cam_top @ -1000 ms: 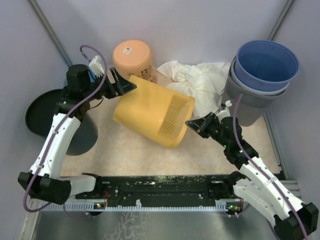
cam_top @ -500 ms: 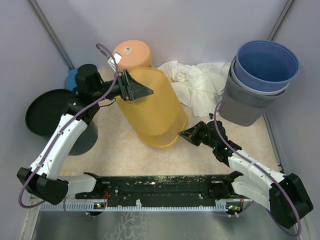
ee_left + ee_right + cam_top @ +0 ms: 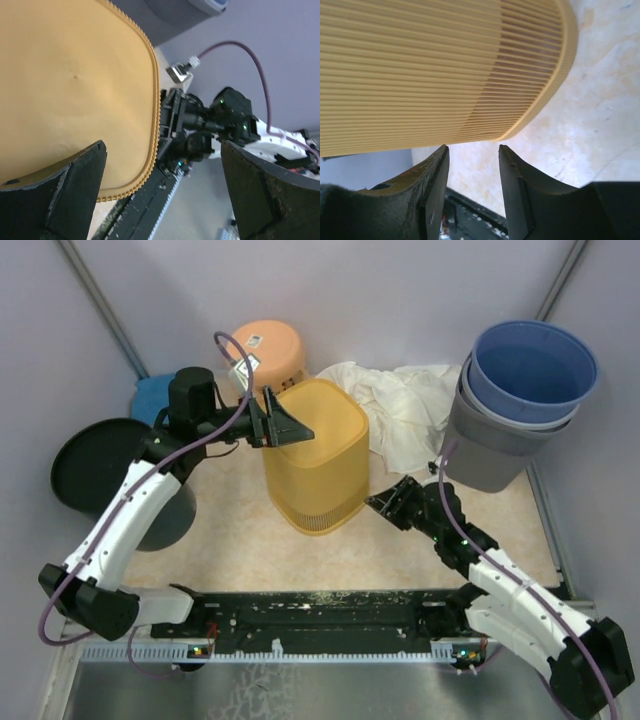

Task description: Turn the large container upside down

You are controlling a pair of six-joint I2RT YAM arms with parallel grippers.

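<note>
The large yellow container (image 3: 318, 465) stands in the middle of the table with its closed base facing up and its ribbed wall running down to the mat. My left gripper (image 3: 287, 426) is open at the container's top left edge; in the left wrist view (image 3: 162, 150) one finger lies over the yellow base (image 3: 75, 85) and nothing is clamped. My right gripper (image 3: 386, 503) sits low beside the container's right wall. It is open with a narrow gap and empty (image 3: 472, 150), just off the ribbed wall (image 3: 435, 65).
An upturned peach bucket (image 3: 265, 352) stands behind the container. A white cloth (image 3: 395, 400) lies to its right. A blue bucket (image 3: 533, 365) is nested in a grey one (image 3: 490, 455) at the right. A black round bin (image 3: 95, 465) stands at the left.
The yellow container swung from lying tilted on its side to standing base up. My left gripper moved right with it. My right gripper came down low beside its wall.
</note>
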